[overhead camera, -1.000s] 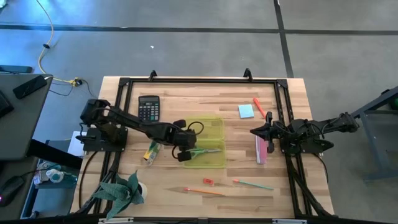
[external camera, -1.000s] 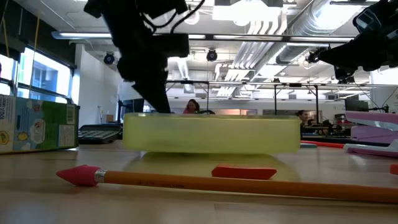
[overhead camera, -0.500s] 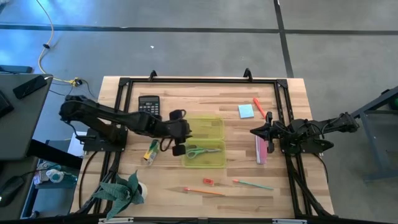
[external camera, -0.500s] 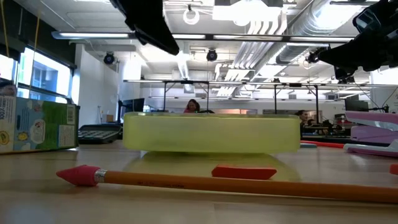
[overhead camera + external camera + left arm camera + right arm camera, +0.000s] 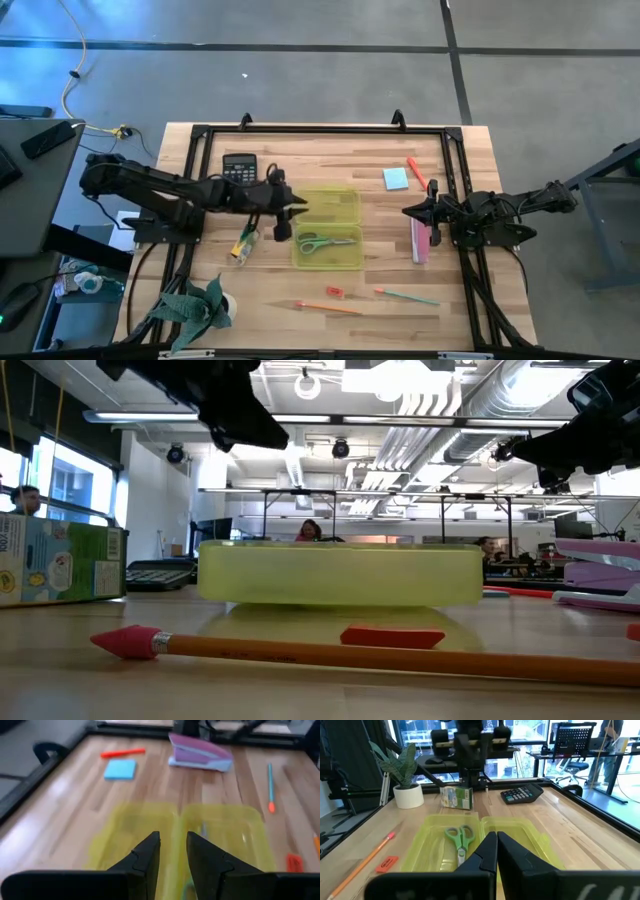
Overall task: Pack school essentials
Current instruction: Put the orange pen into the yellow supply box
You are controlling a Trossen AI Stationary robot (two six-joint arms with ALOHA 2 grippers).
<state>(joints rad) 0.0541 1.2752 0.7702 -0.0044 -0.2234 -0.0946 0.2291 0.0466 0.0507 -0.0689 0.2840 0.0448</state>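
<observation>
The green-handled scissors [image 5: 325, 241] lie flat in the near half of the open yellow-green case [image 5: 345, 205]; they also show in the right wrist view [image 5: 460, 837]. My left gripper [image 5: 284, 212] hangs open above the case's left edge and touches nothing; in its wrist view [image 5: 173, 852] the case [image 5: 225, 827] lies below the fingers. My right gripper [image 5: 408, 212] waits shut beside the table's right rail. On the table lie the green-yellow pack [image 5: 243, 243], blue sticky-note pad [image 5: 395, 178], red marker [image 5: 416, 172], orange pencil [image 5: 330, 307], green pencil [image 5: 407, 296] and tiny red piece [image 5: 335, 292].
A calculator [image 5: 239, 168] sits at the far left and a pink stapler [image 5: 420, 240] lies right of the case. A potted plant [image 5: 195, 305] stands at the near left corner. A black frame [image 5: 320, 130] borders the table. People show in the room behind [image 5: 307, 531].
My left gripper has risen out of the case's near half, climbing to the top of the low view. The scissors stay lying in the case. The right arm has kept still.
</observation>
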